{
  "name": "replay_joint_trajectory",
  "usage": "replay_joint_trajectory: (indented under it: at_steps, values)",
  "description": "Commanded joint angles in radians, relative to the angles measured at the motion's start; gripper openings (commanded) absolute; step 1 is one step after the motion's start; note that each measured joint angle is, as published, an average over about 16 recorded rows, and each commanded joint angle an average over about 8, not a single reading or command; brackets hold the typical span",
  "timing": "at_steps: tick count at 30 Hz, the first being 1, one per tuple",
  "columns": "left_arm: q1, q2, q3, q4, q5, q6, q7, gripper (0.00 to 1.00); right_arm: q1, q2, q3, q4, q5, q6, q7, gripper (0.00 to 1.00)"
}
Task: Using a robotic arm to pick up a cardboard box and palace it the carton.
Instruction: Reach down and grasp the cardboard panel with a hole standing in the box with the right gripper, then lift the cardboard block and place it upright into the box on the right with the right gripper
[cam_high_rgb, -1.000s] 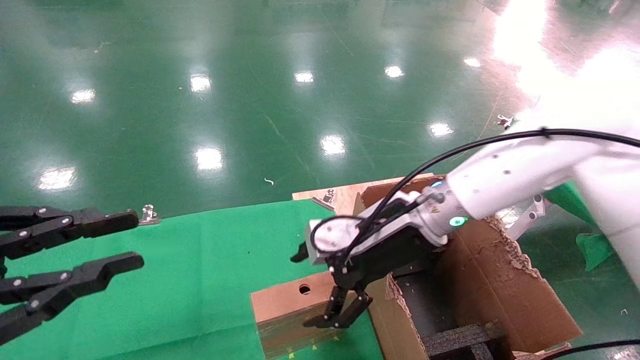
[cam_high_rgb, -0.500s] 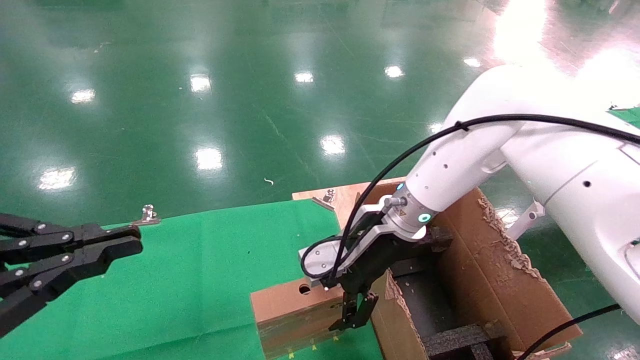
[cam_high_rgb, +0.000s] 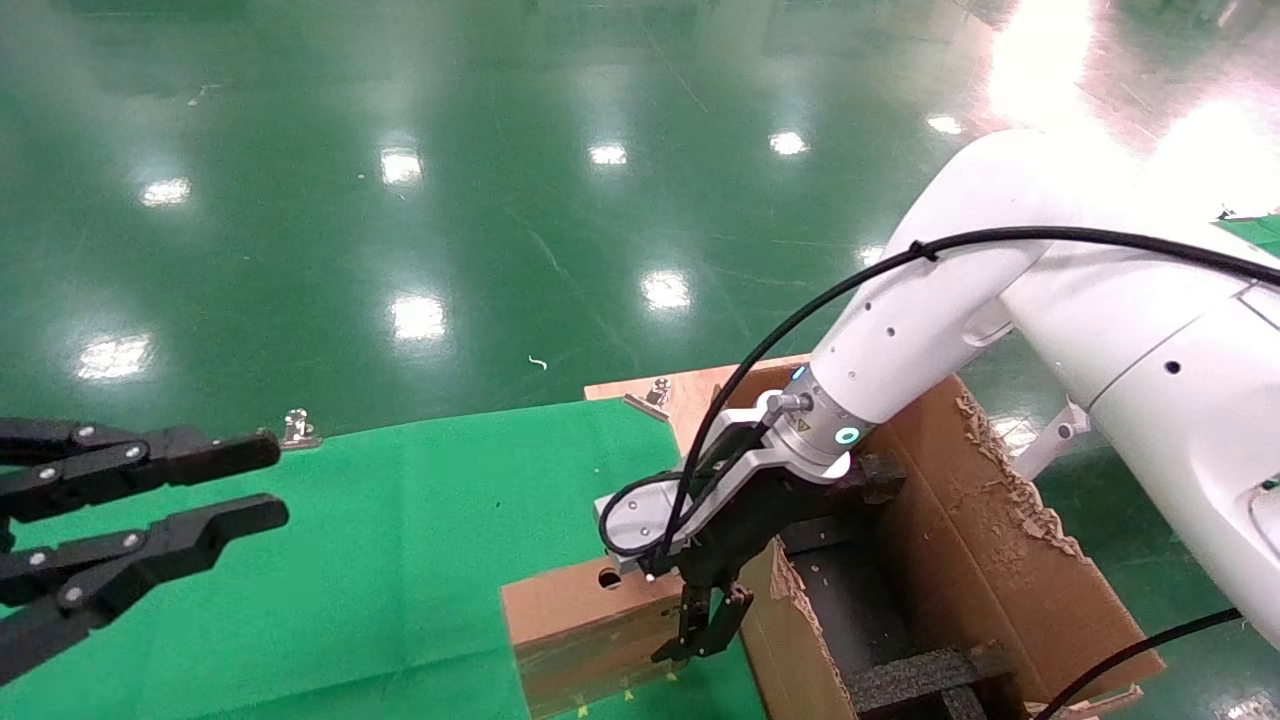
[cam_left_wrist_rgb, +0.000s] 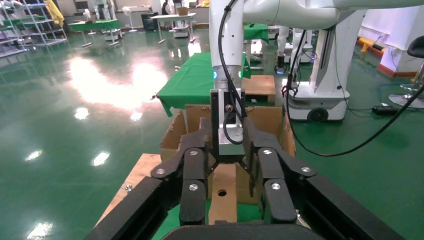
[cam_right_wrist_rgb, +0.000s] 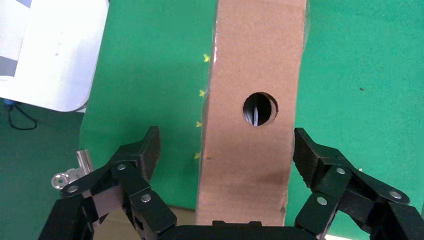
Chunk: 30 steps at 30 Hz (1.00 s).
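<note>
The cardboard box, small, brown and oblong with a round hole in its narrow face, lies on the green cloth beside the carton. The robotic arm's right gripper points down over the box's end nearest the carton. In the right wrist view the gripper is open, with one finger on each side of the box and a gap at the left side only. The left gripper is opening and empty at the left, facing the box.
The carton has ragged flaps and black foam inserts and stands on a wooden board. Metal clips sit at the green cloth's far edge. Shiny green floor lies beyond it.
The right arm's elbow rose and its gripper swung down over the box's end, then held. The left gripper's fingers narrowed half a second ago and are opening again.
</note>
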Motion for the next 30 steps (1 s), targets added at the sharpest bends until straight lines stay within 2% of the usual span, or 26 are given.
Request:
replay_joint_trajectory:
  at_steps: [1, 30]
  values:
    - [0.0, 0.0, 0.0, 0.0, 0.0, 0.0, 0.0, 1.0, -0.002, 0.002, 0.003, 0.003, 0.0, 0.0, 0.001, 0.0]
    - [0.0, 0.0, 0.0, 0.0, 0.0, 0.0, 0.0, 1.0, 0.003, 0.014, 0.016, 0.006, 0.011, 0.011, 0.002, 0.0]
